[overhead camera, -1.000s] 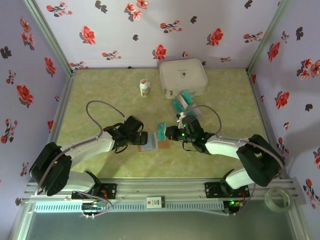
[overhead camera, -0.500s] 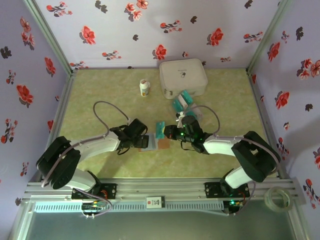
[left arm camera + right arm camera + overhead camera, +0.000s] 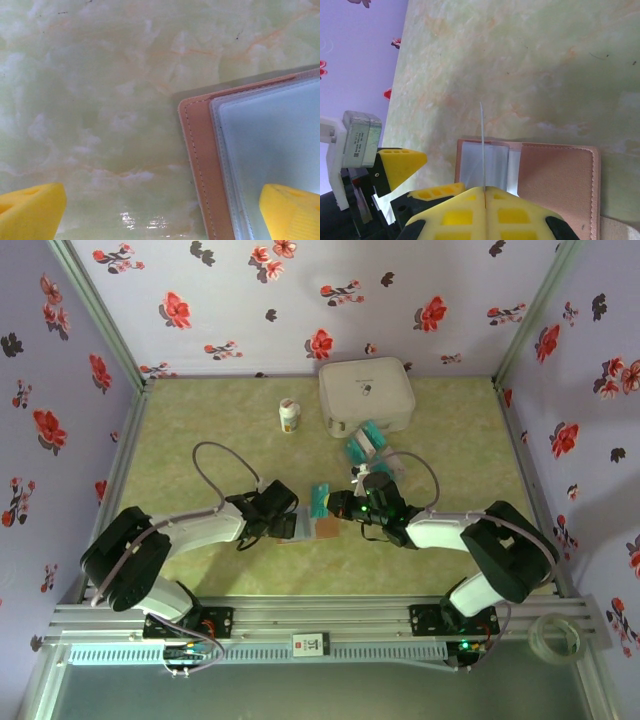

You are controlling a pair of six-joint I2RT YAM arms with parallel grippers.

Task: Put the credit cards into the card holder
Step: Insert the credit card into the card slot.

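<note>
The left claw (image 3: 293, 524) stands wide open astride the edge of the card holder (image 3: 200, 165), seemingly to pin it flat on the tabletop (image 3: 200, 430), though contact is unclear. The right claw (image 3: 484, 192), clamped shut on one credit card (image 3: 482, 145), holds it edge-on above the pocket (image 3: 496, 167), ready to slide in. Farther back, spare cards (image 3: 366, 443) wait beside the white case (image 3: 366, 395).

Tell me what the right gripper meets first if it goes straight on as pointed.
Probably the card holder: the card shut in the right gripper points edge-on at its blue-grey pocket. How far above it hangs is unclear.
</note>
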